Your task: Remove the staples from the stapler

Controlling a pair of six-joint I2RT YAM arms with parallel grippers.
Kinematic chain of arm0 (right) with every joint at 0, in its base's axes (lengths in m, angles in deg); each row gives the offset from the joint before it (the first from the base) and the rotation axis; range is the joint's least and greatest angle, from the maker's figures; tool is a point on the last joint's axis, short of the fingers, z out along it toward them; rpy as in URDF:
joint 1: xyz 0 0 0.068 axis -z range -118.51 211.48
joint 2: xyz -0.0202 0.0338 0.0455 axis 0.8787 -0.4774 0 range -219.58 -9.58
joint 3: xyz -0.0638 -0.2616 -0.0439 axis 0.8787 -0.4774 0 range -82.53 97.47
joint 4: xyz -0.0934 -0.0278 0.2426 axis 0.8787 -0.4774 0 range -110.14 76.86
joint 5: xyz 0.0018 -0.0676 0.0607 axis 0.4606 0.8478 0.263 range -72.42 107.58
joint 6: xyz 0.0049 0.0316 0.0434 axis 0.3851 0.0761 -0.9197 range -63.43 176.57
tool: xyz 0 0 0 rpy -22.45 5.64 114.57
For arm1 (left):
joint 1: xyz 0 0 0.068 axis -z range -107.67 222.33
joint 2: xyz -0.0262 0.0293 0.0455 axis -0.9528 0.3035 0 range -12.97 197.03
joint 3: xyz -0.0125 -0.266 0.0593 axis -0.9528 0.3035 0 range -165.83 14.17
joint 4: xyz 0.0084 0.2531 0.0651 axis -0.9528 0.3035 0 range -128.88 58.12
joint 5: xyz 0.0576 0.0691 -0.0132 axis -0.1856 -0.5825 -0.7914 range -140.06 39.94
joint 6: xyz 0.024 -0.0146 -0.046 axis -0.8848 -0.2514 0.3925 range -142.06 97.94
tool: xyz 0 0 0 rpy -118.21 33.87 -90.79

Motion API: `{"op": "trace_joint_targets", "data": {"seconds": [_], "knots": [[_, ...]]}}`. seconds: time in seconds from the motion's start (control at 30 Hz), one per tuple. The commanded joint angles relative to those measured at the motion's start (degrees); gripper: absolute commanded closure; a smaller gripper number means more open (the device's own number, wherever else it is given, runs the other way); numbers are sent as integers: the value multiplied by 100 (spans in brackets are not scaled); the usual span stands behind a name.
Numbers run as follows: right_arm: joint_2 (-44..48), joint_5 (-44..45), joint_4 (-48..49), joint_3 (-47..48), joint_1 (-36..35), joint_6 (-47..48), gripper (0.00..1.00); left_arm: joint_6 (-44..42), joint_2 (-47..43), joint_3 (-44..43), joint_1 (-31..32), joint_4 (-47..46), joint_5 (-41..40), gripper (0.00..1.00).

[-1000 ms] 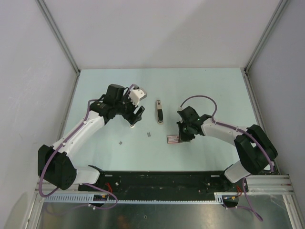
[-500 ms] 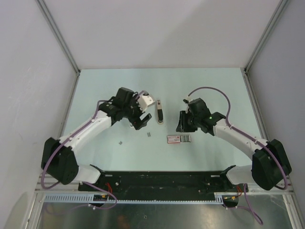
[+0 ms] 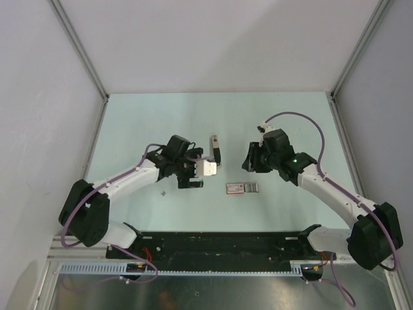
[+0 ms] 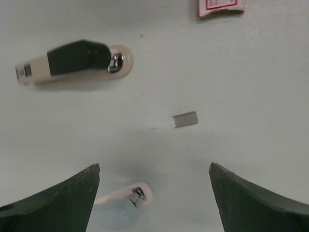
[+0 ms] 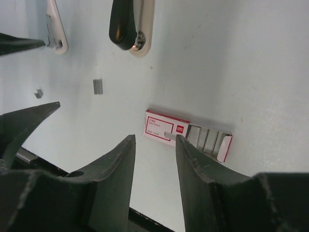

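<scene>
Since the earlier top frames, the left gripper (image 3: 192, 179) has swung in toward the near end of the stapler (image 3: 215, 150). The right gripper (image 3: 250, 161) has cleared the staple box (image 3: 242, 188) and now sits right of the stapler. The stapler lies flat on the table (image 3: 290, 116) between both grippers, untouched.

Left wrist view: left gripper (image 4: 154, 166) released, fingers wide apart, nothing held. Stapler (image 4: 72, 60) lies ahead, upper left. A loose staple strip (image 4: 185, 119) lies ahead of the gap.

Right wrist view: right gripper (image 5: 153, 145) released, empty. The open staple box (image 5: 186, 133) lies just past the fingertips; the stapler (image 5: 130, 24) is at the top edge.
</scene>
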Motion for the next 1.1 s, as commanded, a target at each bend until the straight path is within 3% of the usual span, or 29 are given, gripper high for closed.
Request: {"op": "trace_joint_targets", "data": {"seconds": [0.0, 0.1, 0.43, 1.07], "knots": [[288, 100, -56, 196, 181, 17, 57, -2266, 16, 229, 181, -307, 43, 1], [313, 93, -65, 198, 217, 10, 58, -2909, 256, 356, 275, -356, 32, 1], [407, -107, -91, 193, 458, 91, 61, -3721, 1013, 139, 375, -541, 214, 1], [141, -485, 50, 159, 690, 217, 67, -3056, 1468, -306, 713, -386, 412, 8]]}}
